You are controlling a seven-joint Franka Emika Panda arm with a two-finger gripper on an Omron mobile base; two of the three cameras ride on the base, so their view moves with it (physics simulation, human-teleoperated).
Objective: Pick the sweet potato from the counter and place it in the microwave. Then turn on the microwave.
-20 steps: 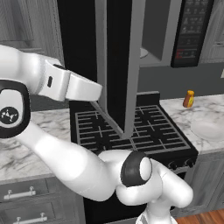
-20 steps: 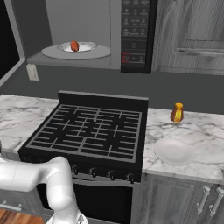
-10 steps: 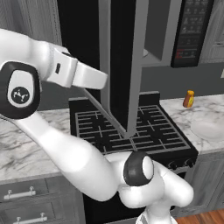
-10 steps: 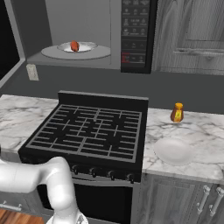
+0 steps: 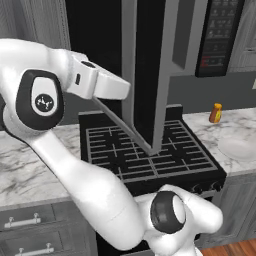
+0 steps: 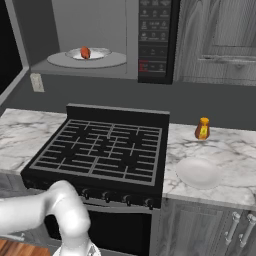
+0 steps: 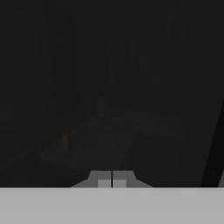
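Keeping gripper (image 7: 112, 180) clenched on nothing, facing dark glass, sweet potato (image 6: 85, 52) lying on plate (image 6: 107, 60) inside microwave (image 6: 115, 37)

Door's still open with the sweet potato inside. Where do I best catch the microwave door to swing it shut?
Probably push rather than grip: the gripper is shut. Press the microwave door on its black outer face near the free edge, away from the hinge, since it stands swung wide open over the stove.
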